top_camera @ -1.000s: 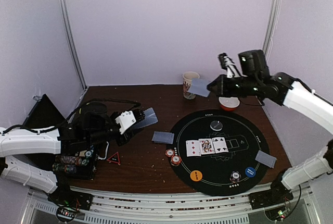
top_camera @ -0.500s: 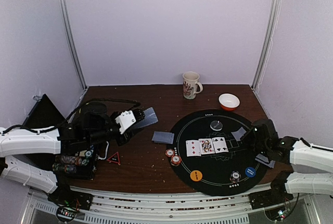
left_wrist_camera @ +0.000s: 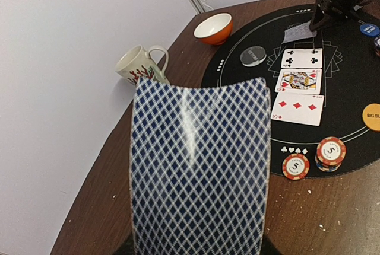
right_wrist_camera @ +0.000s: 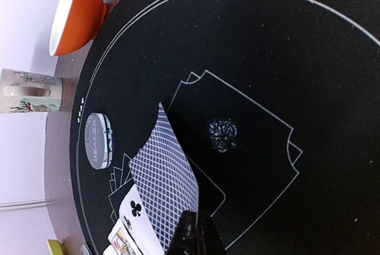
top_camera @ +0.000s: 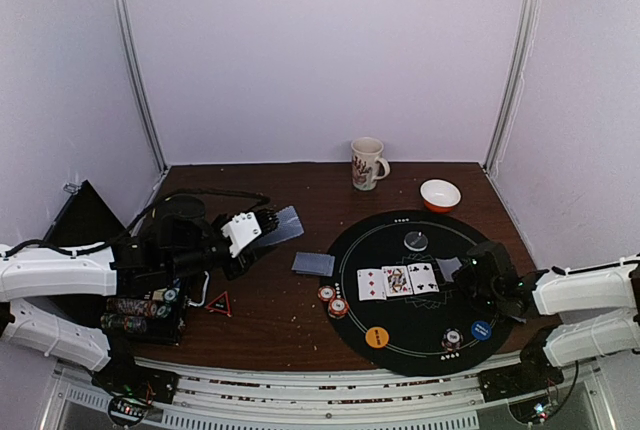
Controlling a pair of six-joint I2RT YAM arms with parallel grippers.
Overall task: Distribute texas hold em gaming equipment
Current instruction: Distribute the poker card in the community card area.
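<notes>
My left gripper is shut on bowed blue-backed playing cards held above the brown table left of the mat; they fill the left wrist view, and I cannot tell how many there are. My right gripper is shut on one blue-backed card, tilted just above the black round mat, right of three face-up cards. In the right wrist view the card slants up from the fingertips beside the club card. One face-down card lies off the mat.
Two red-and-white chips sit at the mat's left edge and one near its front. On the mat are a dealer button, an orange button and a blue button. Mug, orange bowl, red triangle, chip rack.
My right arm swung down from high at the back with its card to the mat, then shifted a little left toward the face-up cards. The left arm has not moved.
</notes>
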